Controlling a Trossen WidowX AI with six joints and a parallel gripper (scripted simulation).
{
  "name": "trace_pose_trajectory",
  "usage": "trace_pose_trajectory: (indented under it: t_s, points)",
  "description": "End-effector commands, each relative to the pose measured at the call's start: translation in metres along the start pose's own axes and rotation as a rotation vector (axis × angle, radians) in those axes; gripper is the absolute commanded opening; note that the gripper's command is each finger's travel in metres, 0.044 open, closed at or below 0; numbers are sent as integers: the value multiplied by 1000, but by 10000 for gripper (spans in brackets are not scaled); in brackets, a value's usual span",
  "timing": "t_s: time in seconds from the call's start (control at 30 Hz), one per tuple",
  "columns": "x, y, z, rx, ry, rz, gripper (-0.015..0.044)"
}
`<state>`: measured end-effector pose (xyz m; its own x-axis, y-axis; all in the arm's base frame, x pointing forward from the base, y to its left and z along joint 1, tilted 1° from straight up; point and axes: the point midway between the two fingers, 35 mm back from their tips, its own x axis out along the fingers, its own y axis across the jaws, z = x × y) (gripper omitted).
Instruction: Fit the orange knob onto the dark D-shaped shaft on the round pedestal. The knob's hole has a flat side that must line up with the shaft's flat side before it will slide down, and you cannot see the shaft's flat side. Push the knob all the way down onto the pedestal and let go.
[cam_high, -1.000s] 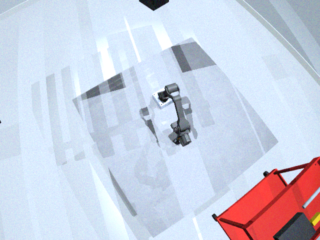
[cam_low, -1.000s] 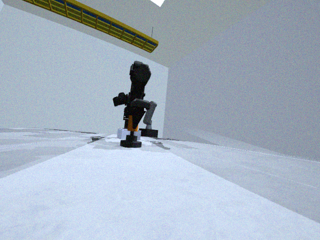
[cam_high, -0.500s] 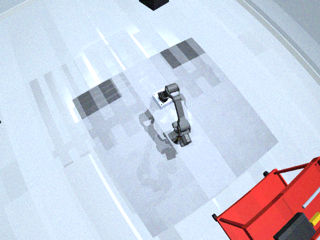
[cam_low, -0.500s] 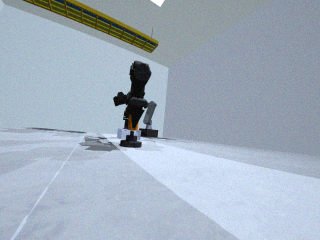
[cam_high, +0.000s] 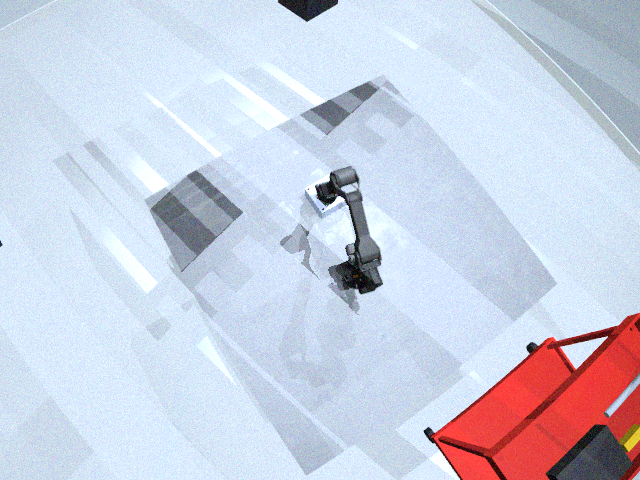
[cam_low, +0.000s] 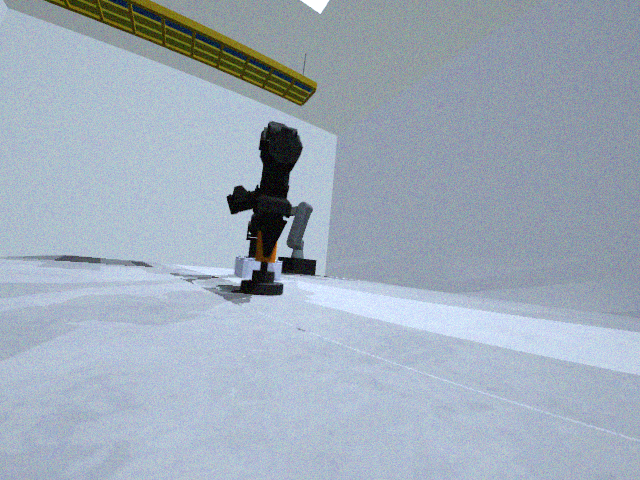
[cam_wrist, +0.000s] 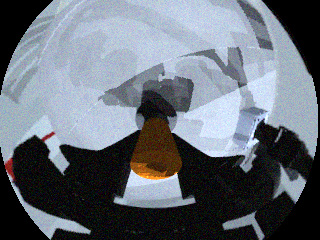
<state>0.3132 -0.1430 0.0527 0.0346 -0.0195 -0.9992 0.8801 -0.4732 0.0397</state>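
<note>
Ext. view, just left of center: the hand (cam_low: 267, 248) (cam_wrist: 155, 134) is gripping the orange knob (cam_low: 261, 253) (cam_wrist: 156, 150), which sits upright right above the round pedestal (cam_low: 262, 287). A short dark bit of shaft (cam_low: 264, 267) shows btwn knob's lower end & pedestal, so knob isn't fully down; can't tell if the flats line up. Wrist view has knob at lower center, btwn the dark fingers, w/ its wide end toward bottom of frame. Top view: arm (cam_high: 359, 222) runs from the white base block (cam_high: 324, 209), a bit above center, down to the hand end, which hides knob & pedestal. Red cart (cam_high: 488, 457) is at lower right of top view, well apart from arm.
</note>
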Motion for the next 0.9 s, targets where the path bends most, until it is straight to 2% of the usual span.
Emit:
trace_pose_trajectory:
  t_s: [0.0,0.87]
  points:
    - [-1,-1,0,6,0,4,0]
    - [2,-1,0,-25,0,4,0]
